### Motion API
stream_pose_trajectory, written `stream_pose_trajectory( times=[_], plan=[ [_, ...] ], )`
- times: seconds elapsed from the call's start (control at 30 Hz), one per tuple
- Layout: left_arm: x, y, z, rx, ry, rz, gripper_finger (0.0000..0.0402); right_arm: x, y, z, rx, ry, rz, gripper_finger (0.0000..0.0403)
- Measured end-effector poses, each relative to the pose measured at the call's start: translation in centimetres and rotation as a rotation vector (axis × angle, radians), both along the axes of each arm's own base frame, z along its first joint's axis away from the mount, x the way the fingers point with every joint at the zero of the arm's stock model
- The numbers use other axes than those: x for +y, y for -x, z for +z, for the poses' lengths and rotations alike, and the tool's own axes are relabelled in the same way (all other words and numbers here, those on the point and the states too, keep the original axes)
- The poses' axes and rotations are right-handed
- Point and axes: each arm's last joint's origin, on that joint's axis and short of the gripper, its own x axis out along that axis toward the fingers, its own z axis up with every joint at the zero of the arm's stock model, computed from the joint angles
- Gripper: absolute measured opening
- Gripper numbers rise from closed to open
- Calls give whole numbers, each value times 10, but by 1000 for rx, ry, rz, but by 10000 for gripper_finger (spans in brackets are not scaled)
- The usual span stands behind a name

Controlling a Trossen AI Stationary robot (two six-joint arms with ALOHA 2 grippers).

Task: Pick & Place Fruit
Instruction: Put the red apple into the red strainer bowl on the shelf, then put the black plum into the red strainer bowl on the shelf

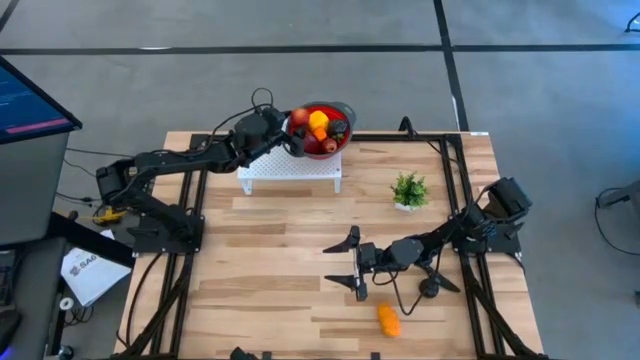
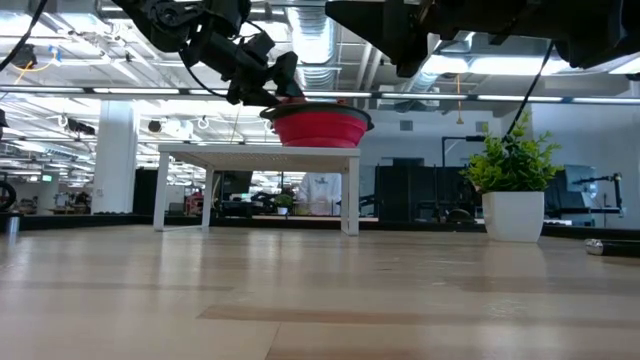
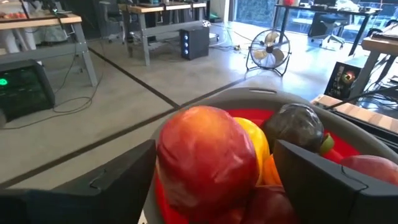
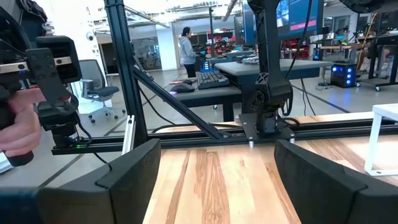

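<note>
Red bowl [image 1: 322, 128] on the white stand [image 1: 290, 172] by the table's far edge holds most fruit [image 1: 318, 122]; the left gripper [image 1: 296, 134] spreads over a red-yellow piece [image 3: 208, 158], apparently releasing it (gripping nothing). Next, probably the orange piece [image 1: 388, 319] near the front edge, beside the open, empty right gripper [image 1: 346, 262].

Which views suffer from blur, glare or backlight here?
Low view: ceiling lights behind leave the red bowl and potted plant backlit, and the near tabletop is soft. Left wrist view: the red-yellow fruit sits very close and looks slightly soft. High view: evenly lit, no glare.
</note>
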Motion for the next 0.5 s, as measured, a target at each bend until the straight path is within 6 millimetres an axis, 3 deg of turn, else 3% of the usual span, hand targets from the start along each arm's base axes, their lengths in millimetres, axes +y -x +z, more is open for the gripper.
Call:
stream_pose_trajectory(
  times=[0.17,0.3,0.5],
  plan=[
    [-1,1,3,-6,1,-20,335,0,0,0,1,-2,0,308],
    [-7,8,18,-55,-22,-63,345,0,0,-1,6,0,0,308],
    [-32,16,43,-104,-78,-183,342,0,0,-1,7,2,0,308]
  ],
)
